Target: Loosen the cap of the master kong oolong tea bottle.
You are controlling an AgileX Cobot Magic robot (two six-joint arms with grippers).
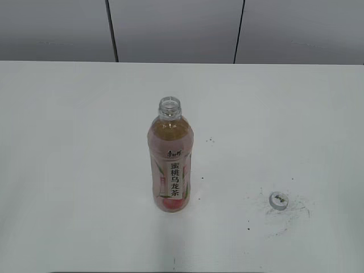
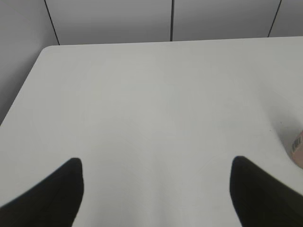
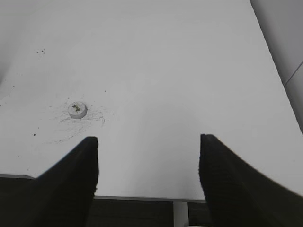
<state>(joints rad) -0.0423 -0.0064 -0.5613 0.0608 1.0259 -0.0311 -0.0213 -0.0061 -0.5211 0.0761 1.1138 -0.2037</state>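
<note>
Tools both stand wide apart and empty: left tool (image 2: 156, 194) over bare white table (image 2: 142, 104), right tool (image 3: 149, 175) near its front right corner. Small round white-grey plastic cap (image 3: 77, 109) lies off, light, pinchable by its rim. Tall clear plastic amber tea bottle (image 1: 170, 165) stands mid-table, open-necked, slippery, tippy

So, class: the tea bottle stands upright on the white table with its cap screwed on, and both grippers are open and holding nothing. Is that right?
Not quite. The cap is off: in the exterior view the bottle has an open neck, and the cap lies on the table to its right. The rest holds: the bottle stands upright, and the left gripper and right gripper are open and empty.
</note>
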